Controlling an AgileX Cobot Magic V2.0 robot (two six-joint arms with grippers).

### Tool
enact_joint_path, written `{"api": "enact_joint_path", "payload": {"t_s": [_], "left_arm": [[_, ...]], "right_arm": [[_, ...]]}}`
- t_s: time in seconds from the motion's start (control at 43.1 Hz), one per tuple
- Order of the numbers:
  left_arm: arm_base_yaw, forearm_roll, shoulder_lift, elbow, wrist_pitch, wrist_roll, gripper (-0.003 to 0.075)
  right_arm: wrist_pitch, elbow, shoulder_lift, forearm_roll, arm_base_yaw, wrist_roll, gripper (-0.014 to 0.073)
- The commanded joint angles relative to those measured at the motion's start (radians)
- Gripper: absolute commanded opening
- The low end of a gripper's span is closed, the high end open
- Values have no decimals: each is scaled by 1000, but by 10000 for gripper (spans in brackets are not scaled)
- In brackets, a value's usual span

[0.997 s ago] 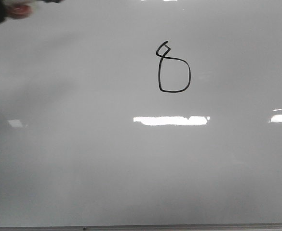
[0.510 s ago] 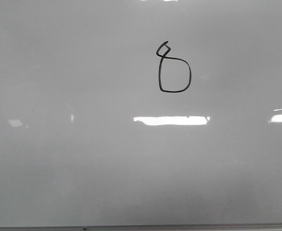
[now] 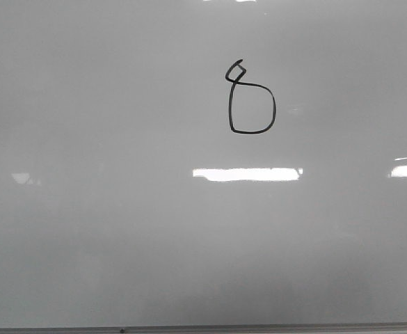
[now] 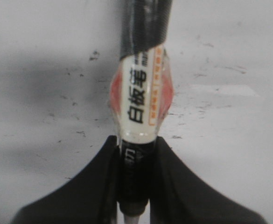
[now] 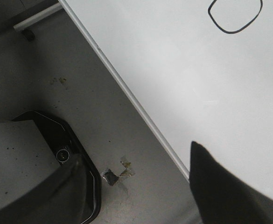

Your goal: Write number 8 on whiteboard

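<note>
Left gripper (image 4: pixel 135 186) is clamping a marker (image 4: pixel 141 100) upright between its fingers, likely keeping the tip off the surface. Front view: the 8 (image 3: pixel 250 101) is sitting upper-middle on the whiteboard (image 3: pixel 120 243), apparently finished. Right gripper (image 5: pixel 141 186) is hanging open over the board's edge, holding nothing.

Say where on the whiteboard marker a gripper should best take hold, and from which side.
Grip the marker low on its dark barrel, below the label, one finger on each side across its width, as the left gripper does: the barrel is slim, round and straight, so it sits firmly between the black fingers.
</note>
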Motion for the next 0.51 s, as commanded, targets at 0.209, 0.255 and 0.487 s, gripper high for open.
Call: {"api": "enact_joint_path", "payload": {"t_s": [0.209, 0.255, 0.487], "left_arm": [[0, -5, 52, -68, -44, -7, 234], [0, -5, 52, -68, -48, -7, 273], [0, 7, 50, -76, -30, -5, 354]], "right_arm": [[-45, -31, -11, 18, -5, 1, 499], [-45, -31, -11, 19, -5, 1, 499], [-47, -31, -11, 19, -5, 1, 499]]}}
